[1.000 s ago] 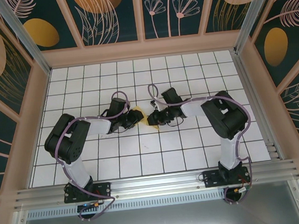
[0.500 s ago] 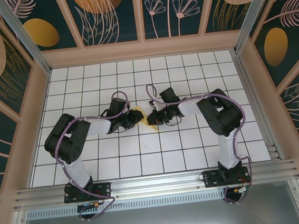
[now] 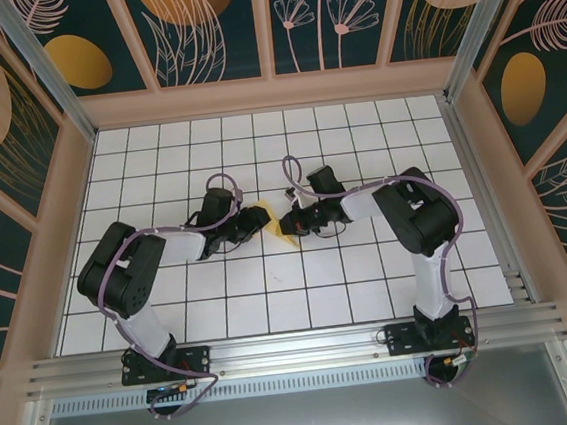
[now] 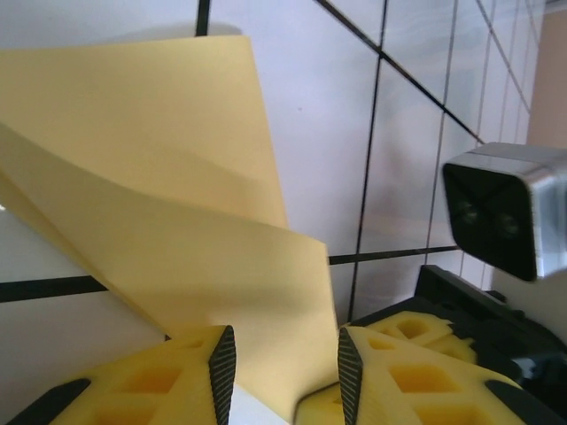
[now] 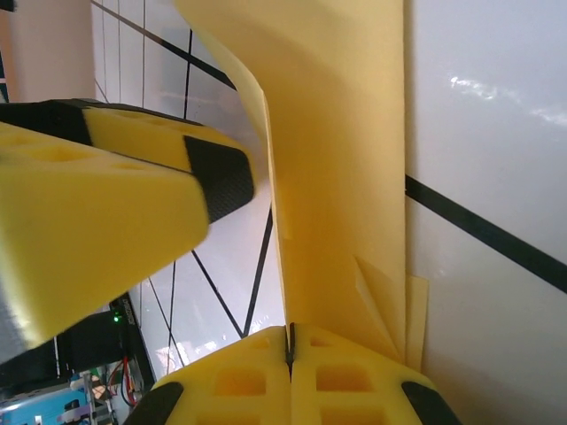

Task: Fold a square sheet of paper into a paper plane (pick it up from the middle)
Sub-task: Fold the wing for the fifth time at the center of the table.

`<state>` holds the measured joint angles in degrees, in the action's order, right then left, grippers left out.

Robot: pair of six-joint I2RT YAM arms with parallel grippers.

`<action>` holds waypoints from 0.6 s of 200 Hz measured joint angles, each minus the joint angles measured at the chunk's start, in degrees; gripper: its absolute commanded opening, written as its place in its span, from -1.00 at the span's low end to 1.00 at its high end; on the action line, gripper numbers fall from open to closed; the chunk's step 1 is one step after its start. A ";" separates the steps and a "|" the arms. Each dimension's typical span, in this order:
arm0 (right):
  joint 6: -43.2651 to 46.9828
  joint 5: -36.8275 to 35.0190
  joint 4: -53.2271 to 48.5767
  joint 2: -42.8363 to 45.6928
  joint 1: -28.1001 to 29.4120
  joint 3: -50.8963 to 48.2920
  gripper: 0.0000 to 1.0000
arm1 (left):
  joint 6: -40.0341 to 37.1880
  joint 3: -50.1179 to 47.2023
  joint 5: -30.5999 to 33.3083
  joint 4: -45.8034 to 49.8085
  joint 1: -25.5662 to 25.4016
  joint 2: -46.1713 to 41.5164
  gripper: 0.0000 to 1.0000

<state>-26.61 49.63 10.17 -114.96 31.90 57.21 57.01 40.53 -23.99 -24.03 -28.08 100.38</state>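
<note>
Top external: a folded yellow sheet between two hands at mid-desk.

The square sheet of paper (image 3: 271, 224) is creased into a yellow wedge, its folds lifting off the surface, and it sits near the middle of the white gridded desk (image 3: 372, 294). Right of the paper, the right hand (image 5: 290, 354) is clenched on its layered edge, with both yellow foam fingers pressed together and the folds caught in the seam between them. Left of the paper, the left hand (image 4: 283, 372) is released: its black pads (image 4: 221, 365) stand apart, and a corner of the paper lies loose in the gap. Seen from the left wrist, the right arm's silver-faced camera (image 4: 505, 208) stands just past the paper. Both arms bend inward toward the paper.
</note>
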 measured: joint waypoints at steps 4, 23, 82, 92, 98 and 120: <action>-0.35 0.07 0.20 -0.20 0.00 0.00 -1.00 | 0.00 -0.13 -0.09 -0.44 0.00 -0.07 -0.23; -1.11 0.22 0.39 -0.74 0.00 0.00 -1.00 | 0.00 -0.70 -0.92 -2.25 -0.02 -0.09 -0.24; -3.26 1.49 0.83 -1.60 -1.44 0.00 -1.00 | 0.02 -0.90 -1.70 -4.31 -0.46 1.64 -0.32; -3.78 1.70 0.92 -1.75 -1.70 0.00 -1.00 | 0.02 -0.90 -1.75 -4.31 -0.46 2.10 -0.32; -3.89 1.92 1.03 -1.86 -1.79 0.00 -1.00 | 0.02 -0.90 -1.75 -4.33 -0.46 2.27 -0.32; -4.35 2.54 1.27 -2.03 -1.92 0.00 -1.00 | 0.02 -0.90 -1.75 -4.42 -0.46 2.56 -0.32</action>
<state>-30.96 52.16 11.44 -116.99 29.98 57.21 57.04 39.64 -25.74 -28.45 -28.53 102.94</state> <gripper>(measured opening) 0.043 0.339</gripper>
